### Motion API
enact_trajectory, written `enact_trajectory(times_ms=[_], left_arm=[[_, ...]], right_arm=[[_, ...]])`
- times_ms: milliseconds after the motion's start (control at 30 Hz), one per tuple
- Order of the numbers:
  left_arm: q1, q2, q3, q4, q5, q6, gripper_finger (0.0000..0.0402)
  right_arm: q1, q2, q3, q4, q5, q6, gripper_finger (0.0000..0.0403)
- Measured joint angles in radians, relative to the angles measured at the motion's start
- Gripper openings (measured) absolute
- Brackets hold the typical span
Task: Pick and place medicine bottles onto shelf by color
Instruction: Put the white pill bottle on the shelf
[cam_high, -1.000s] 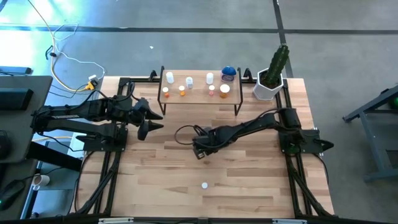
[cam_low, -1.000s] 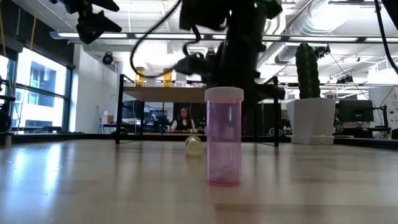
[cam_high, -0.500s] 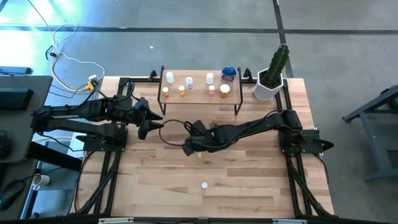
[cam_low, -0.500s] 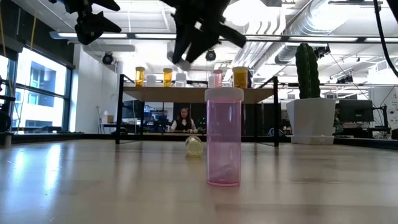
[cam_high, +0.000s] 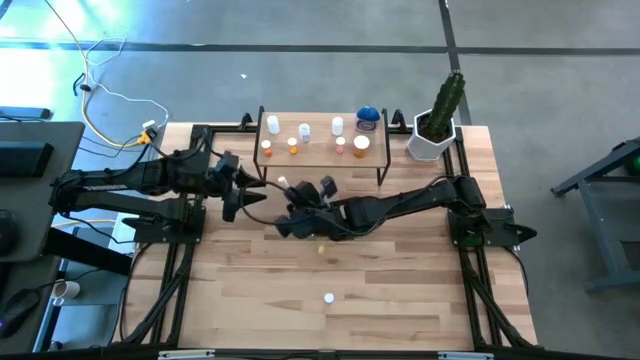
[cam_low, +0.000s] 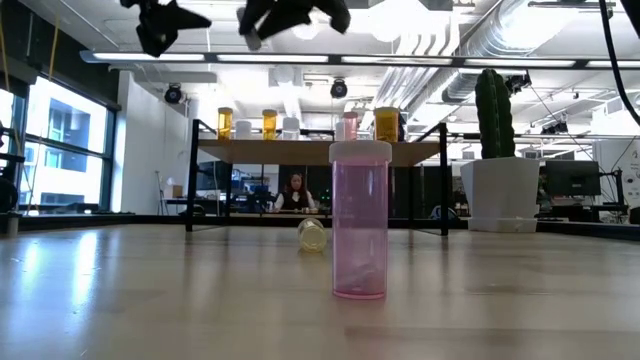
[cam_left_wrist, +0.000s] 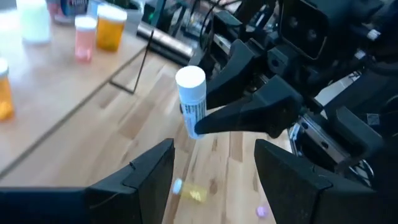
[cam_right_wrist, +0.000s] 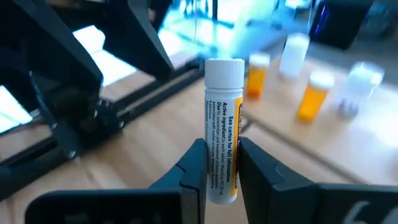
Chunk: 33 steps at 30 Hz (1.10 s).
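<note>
One slim white cylindrical bottle (cam_right_wrist: 222, 160) with a printed label is pinched upright by the right gripper (cam_high: 285, 188), raised over bare wood planks just before the shelf (cam_high: 318, 158). Just beside it, the left gripper (cam_high: 243, 187) is half open and empty. Well apart, a smooth pink bottle (cam_low: 360, 220) is left standing near the table's front edge.

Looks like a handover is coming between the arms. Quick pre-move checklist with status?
1. Right tool shut on the white tube bottle: ok.
2. Bottle upright in the grip, cap clear above the fingers: ok.
3. Left tool open and facing the bottle: ok.
4. Left tool apart from the bottle, no contact: ok.
5. Free spot on the shelf among the white bottles: cannot tell.
6. Pink bottle and fallen yellowish bottle on the table, below the raised arms: ok.
</note>
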Motion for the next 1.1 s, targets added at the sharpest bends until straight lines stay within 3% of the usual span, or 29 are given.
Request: enact_trajectory(times_ms=[133,333,467,900,1100], left_arm=[[0.000,0.000,0.000,0.044,-0.027,0.019,0.0213],[0.000,0.010,0.000,0.120,-0.132,0.020,0.0213],[0.000,0.021,0.000,0.182,-0.148,0.038,0.0213],[0.002,0.068,0.000,0.314,-0.178,0.055,0.0213],[0.002,0.083,0.000,0.318,-0.198,0.083,0.0189]], right_arm=[[-0.005,0.000,0.000,0.099,0.075,-0.144,0.0049],[-0.020,0.000,0.000,0.194,0.079,-0.337,0.0049],[-0.027,0.000,0.000,0.262,0.088,-0.412,0.0049],[-0.033,0.000,0.000,0.384,0.083,-0.497,0.0049],[-0.033,0.000,0.000,0.390,0.069,-0.497,0.0049]])
